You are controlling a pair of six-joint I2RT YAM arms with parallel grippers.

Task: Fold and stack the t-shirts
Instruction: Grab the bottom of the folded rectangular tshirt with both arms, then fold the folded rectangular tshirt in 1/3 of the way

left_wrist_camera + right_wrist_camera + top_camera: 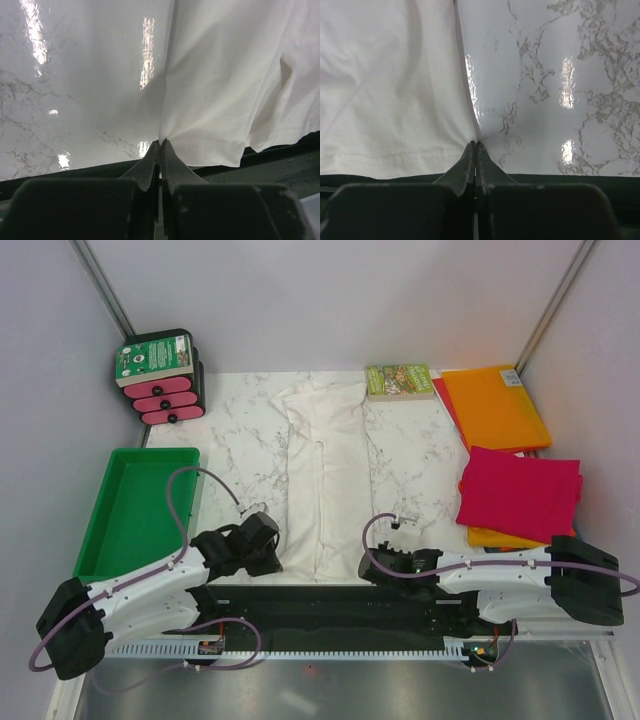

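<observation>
Right, top view: thin white cloth t-shirt (325,480) lies folded into a long strip down the middle of the marble-pattern table (420,460), hem at the near edge. Left gripper (272,550) sits at the hem's left corner, right gripper (368,562) at its right corner. Folded magenta t-shirt (520,495) lies at the right, flat orange object (495,405) just behind it. Left wrist: jaws pinched together on the hem corner. Right wrist: jaws likewise clamped on the hem edge, cloth puckered at the tips.

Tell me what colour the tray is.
Green. The tray shows best in the top external view.
</observation>
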